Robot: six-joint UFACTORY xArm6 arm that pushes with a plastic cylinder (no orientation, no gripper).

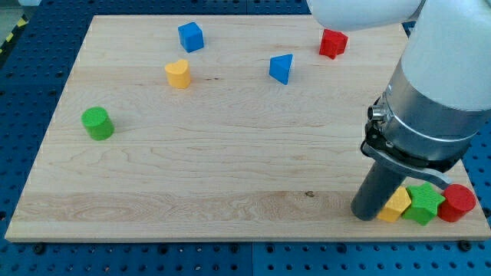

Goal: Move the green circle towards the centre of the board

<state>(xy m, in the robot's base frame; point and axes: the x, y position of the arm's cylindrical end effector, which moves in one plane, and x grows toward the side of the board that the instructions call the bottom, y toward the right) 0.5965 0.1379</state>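
The green circle (98, 123) is a short green cylinder standing near the left edge of the wooden board (230, 153). My rod comes down at the view's lower right, and my tip (367, 215) rests on the board far to the right of the green circle. The tip touches or nearly touches a yellow block (397, 205) on its right side.
A green star (424, 203) and a red circle (458, 203) lie in a row right of the yellow block. A blue cube (191, 36), a yellow heart-like block (178, 73), a blue triangle (281, 68) and a red block (333, 43) lie near the top. The arm's bulk (437, 100) hangs over the right side.
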